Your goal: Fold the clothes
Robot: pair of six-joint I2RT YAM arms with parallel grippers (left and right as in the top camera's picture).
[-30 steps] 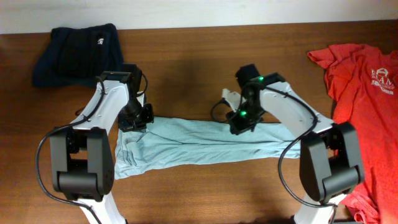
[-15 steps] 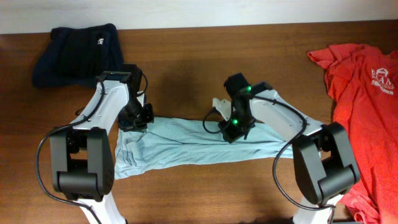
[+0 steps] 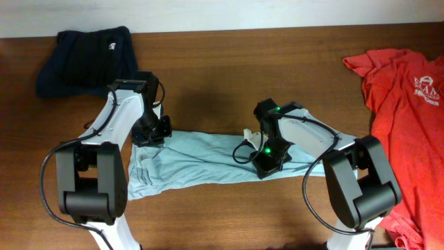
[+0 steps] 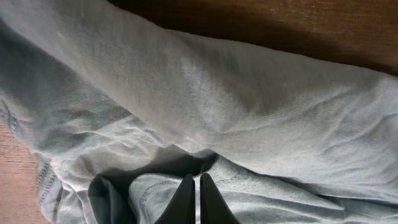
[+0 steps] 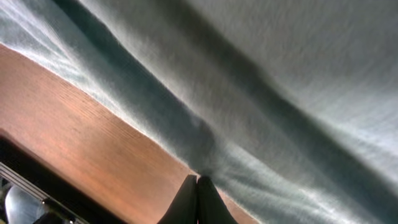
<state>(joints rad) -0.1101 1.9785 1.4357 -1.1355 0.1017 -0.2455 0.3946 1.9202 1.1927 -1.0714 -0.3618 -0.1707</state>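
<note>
Across the middle of the table point(image 3: 208, 76): the pale blue shirt point(image 3: 208, 156) lies as a long, crumpled band running left to right; its left end is wider and bunched; its right end is partly hidden under the arm there.
Grip, left side: the left gripper point(image 3: 151, 132) sits on the band's far edge near the left end; its wrist view shows the fingers pressed together with a fold gathered at the tips; clamped on the cloth, as far as I can judge.
Grip, right side: the right gripper point(image 3: 267, 161) is low on the near edge, right of centre; fingers closed, the knit puckering into the tips, bare wood just beside.
Bystanders: a red shirt point(image 3: 406, 90) at the right; dark garments point(image 3: 87, 52) at the far left corner; both well apart from the band.
Stage: probably mid-fold, with the cloth still narrow and uneven.
Risk, slipping: the pinches look shallow; thin knit could slide out if either arm pulls hard.
Risk, layers: a pinch may hold one layer only; the rest would sag and skew the fold.
Risk, stretch: arms pulling apart could drag the bunched left end into a worse tangle.
</note>
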